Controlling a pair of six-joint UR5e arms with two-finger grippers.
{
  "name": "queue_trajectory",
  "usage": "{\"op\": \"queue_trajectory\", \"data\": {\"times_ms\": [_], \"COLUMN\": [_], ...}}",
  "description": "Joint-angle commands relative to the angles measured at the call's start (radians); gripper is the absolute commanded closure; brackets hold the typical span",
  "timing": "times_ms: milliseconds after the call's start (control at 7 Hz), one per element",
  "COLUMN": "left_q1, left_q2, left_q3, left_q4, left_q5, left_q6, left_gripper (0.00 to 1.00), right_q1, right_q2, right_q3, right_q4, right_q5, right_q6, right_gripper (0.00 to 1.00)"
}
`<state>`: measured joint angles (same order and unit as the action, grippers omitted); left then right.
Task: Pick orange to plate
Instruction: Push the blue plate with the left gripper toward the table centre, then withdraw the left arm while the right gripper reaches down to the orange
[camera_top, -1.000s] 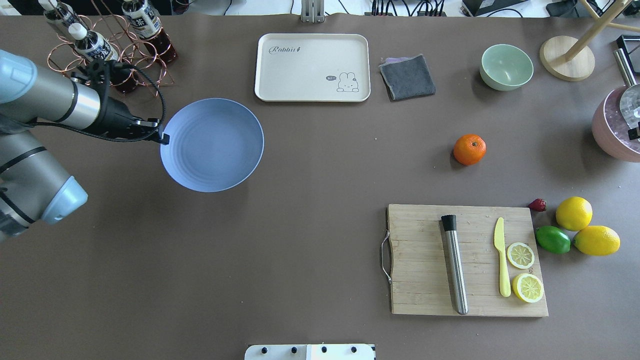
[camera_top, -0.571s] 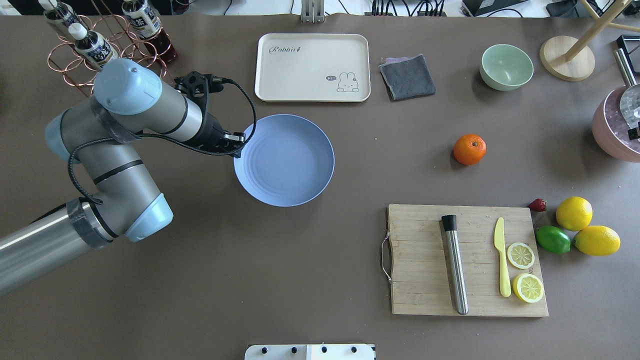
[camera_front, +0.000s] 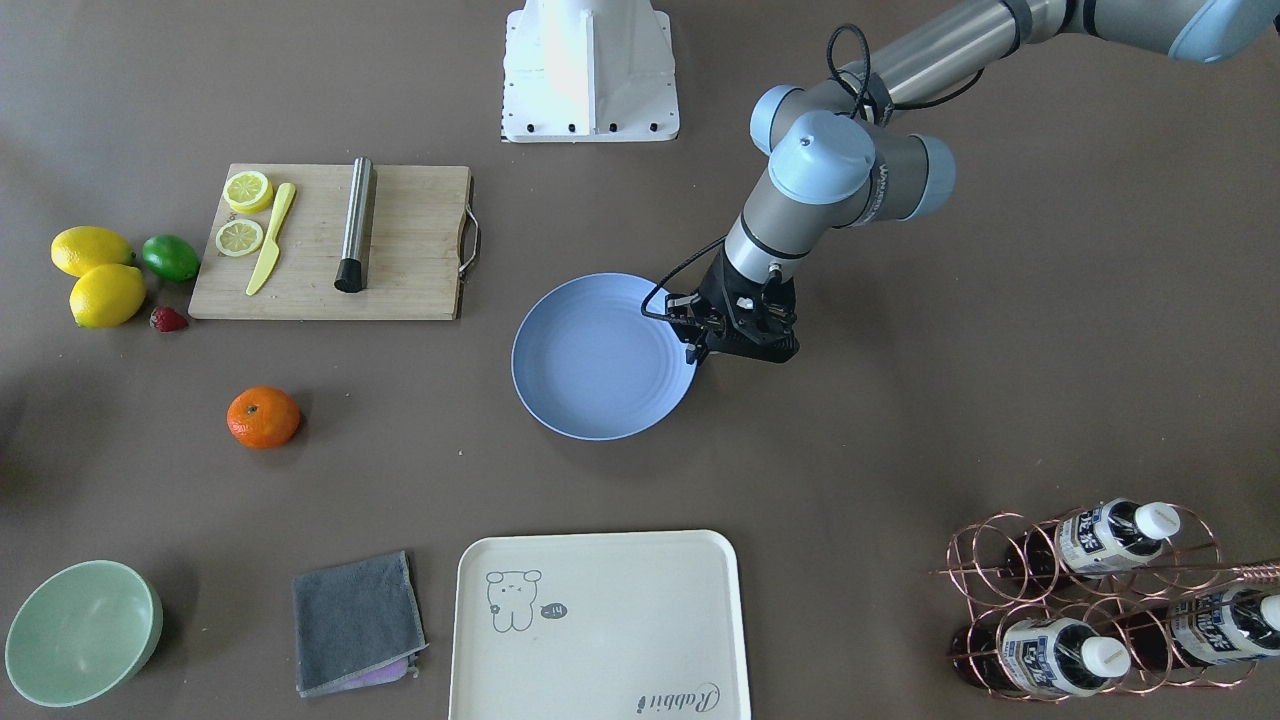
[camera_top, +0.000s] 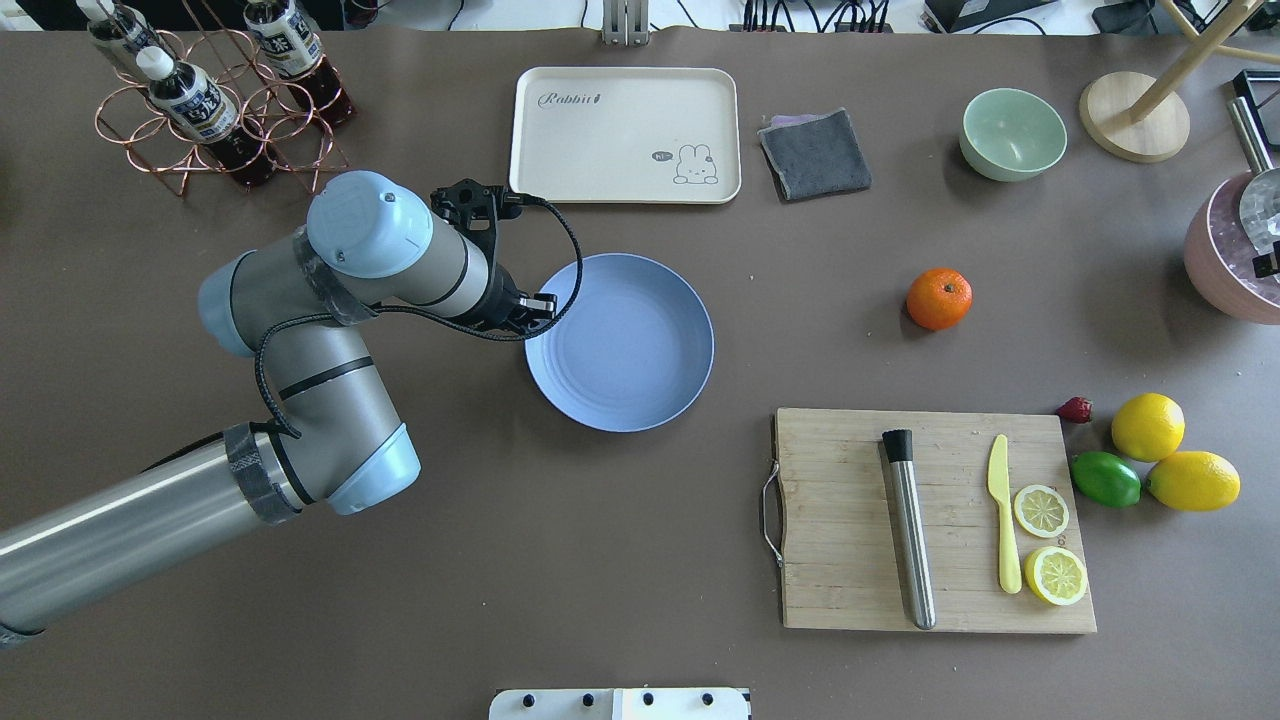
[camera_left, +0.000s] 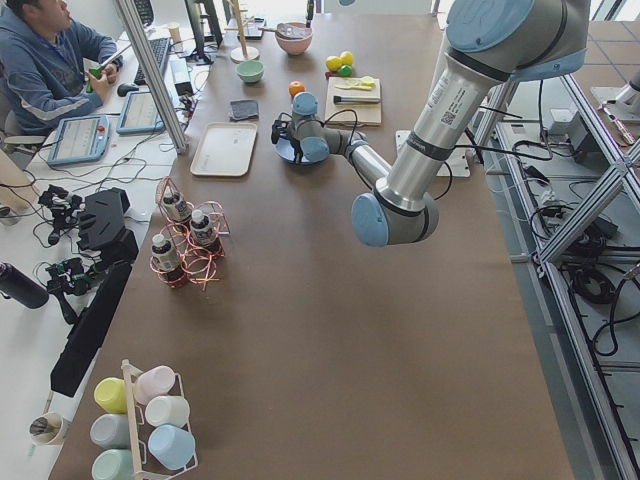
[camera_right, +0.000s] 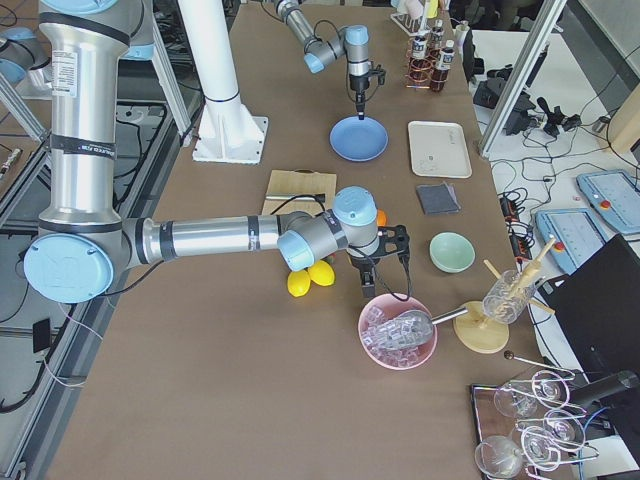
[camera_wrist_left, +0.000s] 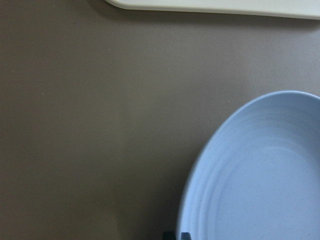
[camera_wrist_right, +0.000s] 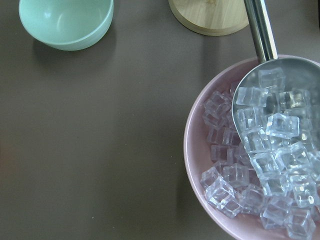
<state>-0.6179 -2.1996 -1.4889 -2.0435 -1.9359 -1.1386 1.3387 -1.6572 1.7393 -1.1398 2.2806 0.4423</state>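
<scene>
The orange (camera_top: 939, 298) lies alone on the brown table right of centre, also seen in the front view (camera_front: 263, 417). The blue-grey plate (camera_top: 640, 350) is near the table's middle with nothing on it. My left gripper (camera_top: 535, 305) is shut on the plate's left rim, as the front view (camera_front: 697, 350) also shows. In the left wrist view the plate (camera_wrist_left: 260, 190) fills the lower right, with a dark fingertip (camera_wrist_left: 169, 235) at its edge. My right gripper (camera_right: 380, 285) hangs over a pink ice bowl far right; I cannot tell whether it is open or shut.
A cream tray (camera_top: 625, 135) and grey cloth (camera_top: 815, 153) lie behind the plate. A cutting board (camera_top: 850, 540) with a muddler, knife and lemon slices sits front right. Lemons (camera_top: 1147, 427), a lime (camera_top: 1105, 479), a green bowl (camera_top: 1012, 133) and a bottle rack (camera_top: 200, 100) stand around.
My left arm has carried the plate rightward from the table's left side to near the middle, still gripping its rim. The orange has not moved.
</scene>
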Motion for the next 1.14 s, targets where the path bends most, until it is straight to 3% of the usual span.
{"op": "queue_trajectory", "data": {"times_ms": [0,429,714,857,1000], "left_q1": [-0.040,-0.277,-0.484,-0.658,-0.798], "left_q2": [0.048,0.315,0.476,0.539,0.607], "left_q3": [-0.064,-0.243,-0.260,-0.233,-0.185], "left_q4": [0.006,0.031,0.028,0.031,0.031], "left_q5": [-0.006,-0.197,-0.375,-0.497,-0.541], "left_q6": [0.006,0.289,0.589,0.832,1.078], "left_gripper": [0.02,0.01,0.01,0.01,0.01], "right_q1": [-0.025,-0.264,-0.384,-0.404,-0.414], "right_q2": [0.042,0.242,0.370,0.401,0.402], "right_q3": [0.002,-0.038,-0.110,-0.136,-0.141], "right_q4": [-0.002,-0.015,-0.017,-0.017,-0.014], "right_q5": [-0.003,-0.169,-0.234,-0.236,-0.236], "right_q6": [0.031,0.357,0.476,0.481,0.481], "right_gripper": [0.00,0.00,0.00,0.00,0.00]}}
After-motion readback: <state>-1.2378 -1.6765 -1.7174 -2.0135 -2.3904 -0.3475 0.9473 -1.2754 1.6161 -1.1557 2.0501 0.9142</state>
